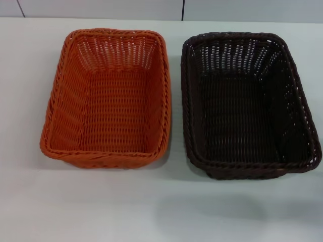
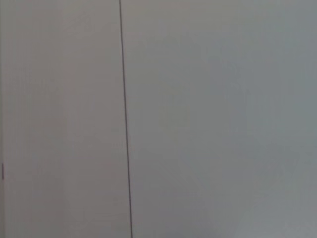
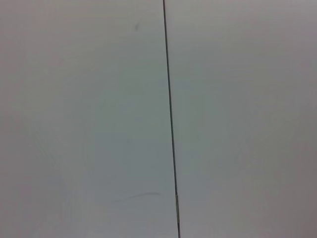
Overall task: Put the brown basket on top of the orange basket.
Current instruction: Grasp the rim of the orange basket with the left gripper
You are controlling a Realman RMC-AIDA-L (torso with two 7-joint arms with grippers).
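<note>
Nearest me, the brown basket (image 1: pixel 250 103) sits right of the orange basket (image 1: pixel 108 98); neither end effector shows, grip state unknowable. I'd grasp its rim, lift level, align rims.

Orange basket (image 1: pixel 106 98) of glossy woven plastic wicker, brown basket (image 1: pixel 247 103) likewise, smooth matt white table (image 1: pixel 151 212)
</note>
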